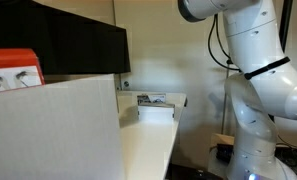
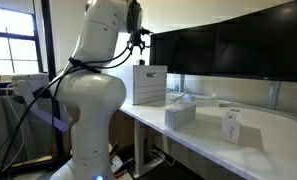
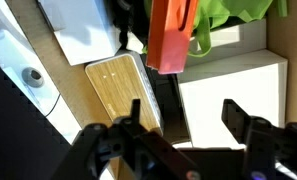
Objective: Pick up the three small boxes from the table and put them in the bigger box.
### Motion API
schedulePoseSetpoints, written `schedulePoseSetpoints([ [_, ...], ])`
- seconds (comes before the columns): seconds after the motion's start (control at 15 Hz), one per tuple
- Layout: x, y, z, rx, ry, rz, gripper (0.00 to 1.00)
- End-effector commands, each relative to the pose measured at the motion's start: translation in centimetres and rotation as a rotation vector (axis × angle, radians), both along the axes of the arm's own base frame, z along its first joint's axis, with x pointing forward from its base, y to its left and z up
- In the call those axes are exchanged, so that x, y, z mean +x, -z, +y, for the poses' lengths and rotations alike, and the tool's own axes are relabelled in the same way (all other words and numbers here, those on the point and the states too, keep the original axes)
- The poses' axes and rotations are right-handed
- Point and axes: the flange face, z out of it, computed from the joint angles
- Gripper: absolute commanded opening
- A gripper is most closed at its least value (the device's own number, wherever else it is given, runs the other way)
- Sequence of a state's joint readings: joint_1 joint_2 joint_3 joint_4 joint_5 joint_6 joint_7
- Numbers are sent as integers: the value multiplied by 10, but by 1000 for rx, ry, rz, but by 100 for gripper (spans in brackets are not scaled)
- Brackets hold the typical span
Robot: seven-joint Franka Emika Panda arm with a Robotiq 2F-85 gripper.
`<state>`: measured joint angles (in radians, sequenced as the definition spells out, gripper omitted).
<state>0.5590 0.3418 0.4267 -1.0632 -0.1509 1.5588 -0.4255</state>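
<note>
Lower frame, wrist view: pincer (image 3: 183,120) released, jaws wide, nothing between. Upper centre beyond: orange-red rectangular carton (image 3: 171,35), top cut off. Behind it: pale wooden slab (image 3: 116,90) and green cloth (image 3: 238,15), partly hidden. Exterior view, lower right: white carton (image 2: 180,115) and printed white carton (image 2: 232,126) on cream surface (image 2: 278,150).

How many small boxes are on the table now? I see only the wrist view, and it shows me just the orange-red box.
Observer: Two, in an exterior view: a flat white carton and an upright white carton, both on the table.
Operator: Which one is closer to the bigger box?
Observer: The flat white carton lies nearer to the bigger box; the upright one is further along the table.
</note>
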Motion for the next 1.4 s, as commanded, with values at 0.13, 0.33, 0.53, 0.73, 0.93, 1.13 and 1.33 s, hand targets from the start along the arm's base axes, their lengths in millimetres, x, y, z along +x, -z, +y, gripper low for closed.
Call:
schedulePoseSetpoints([
  [0.13,8,-39,-26,-1,38,-69,100],
  [0.33,18,-56,-50,2,97,-108,100],
  [0.53,30,-73,-82,13,169,-138,100],
  [0.73,43,-90,-126,28,283,-161,100],
  [0.93,55,-101,-172,22,445,-187,100],
  [1.13,55,-104,-226,17,617,-179,100],
  [1.33,47,-100,-277,4,722,-161,100],
])
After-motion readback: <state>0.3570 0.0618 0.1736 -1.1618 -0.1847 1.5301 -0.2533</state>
